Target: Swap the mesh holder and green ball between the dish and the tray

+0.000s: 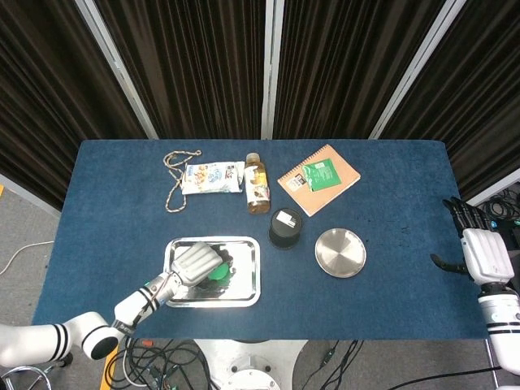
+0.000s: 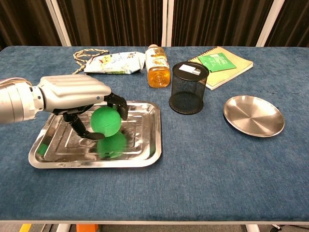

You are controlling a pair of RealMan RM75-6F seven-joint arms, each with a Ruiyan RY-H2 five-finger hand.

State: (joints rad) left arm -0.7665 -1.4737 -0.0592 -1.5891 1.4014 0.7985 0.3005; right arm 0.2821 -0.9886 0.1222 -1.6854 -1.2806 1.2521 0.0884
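1. Left hand reaching in from the left over the tray, palm down, dark fingers curled around the green ball, thumb hooked under its left side.
2. Right hand at the far right edge of the desk, well apart from everything, fingers apart and holding nothing.
3. Green ball round, matte, bright green, inside the tray near its middle, mirrored in the shiny metal; cannot tell whether lifted or resting.
4. Mesh holder upside down on the desk between tray and dish, black, with a white label on its upturned base.
5. Dish round, shiny, bare, right of the holder.
6. Bottle, snack bag, rope and notebook along the far side; open blue cloth in front of tray and dish.
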